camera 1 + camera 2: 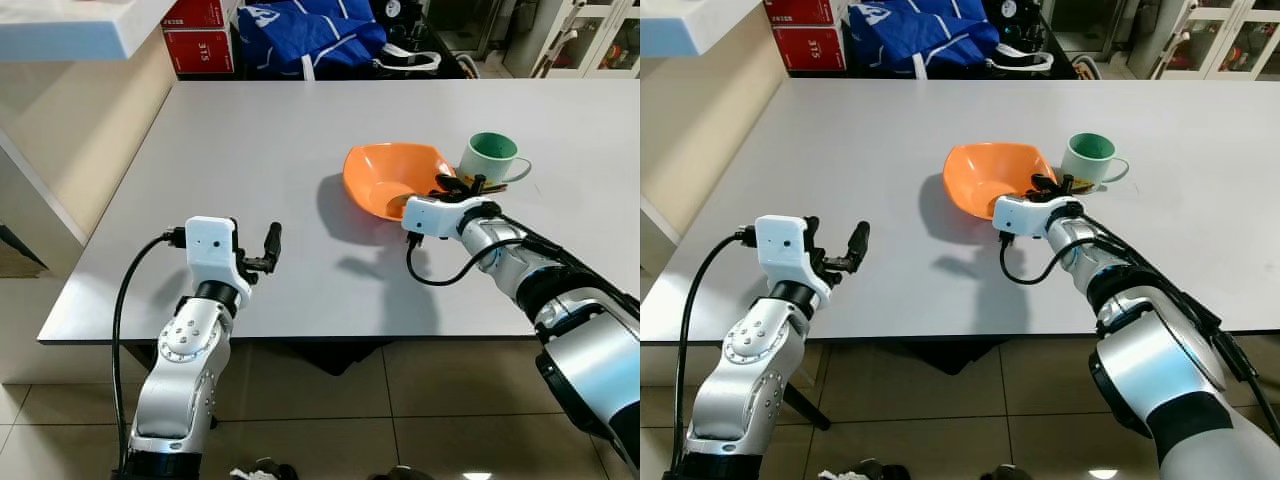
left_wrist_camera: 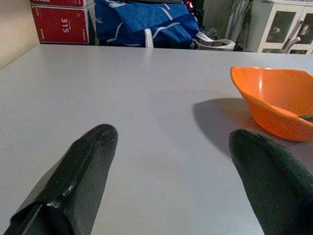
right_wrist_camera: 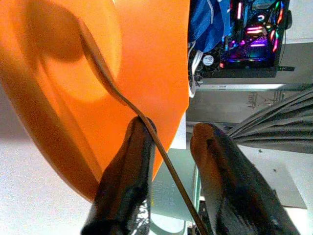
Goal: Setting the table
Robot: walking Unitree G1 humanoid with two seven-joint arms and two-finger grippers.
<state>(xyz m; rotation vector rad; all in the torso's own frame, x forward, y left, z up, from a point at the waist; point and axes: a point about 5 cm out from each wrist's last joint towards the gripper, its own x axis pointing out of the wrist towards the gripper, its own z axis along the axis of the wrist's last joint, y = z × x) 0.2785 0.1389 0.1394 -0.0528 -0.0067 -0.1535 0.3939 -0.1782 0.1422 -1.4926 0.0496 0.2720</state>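
Observation:
An orange bowl [image 1: 390, 178] stands on the grey table [image 1: 250, 150], right of the middle. Close beside it on the right is a green mug [image 1: 492, 158]. A wooden spoon [image 3: 105, 73] lies in the bowl, its thin handle sticking out over the rim. My right gripper [image 1: 462, 184] sits at the bowl's right rim, next to the mug. It is open, and the handle runs between its fingers [image 3: 124, 176] against one of them. Near the table's front left, my left gripper [image 1: 270, 245] hovers open and holds nothing.
A blue bag [image 1: 310, 35] and red boxes [image 1: 200, 40] lie beyond the table's far edge. A white counter [image 1: 70, 30] juts in at the left. The table's front edge runs just under both forearms.

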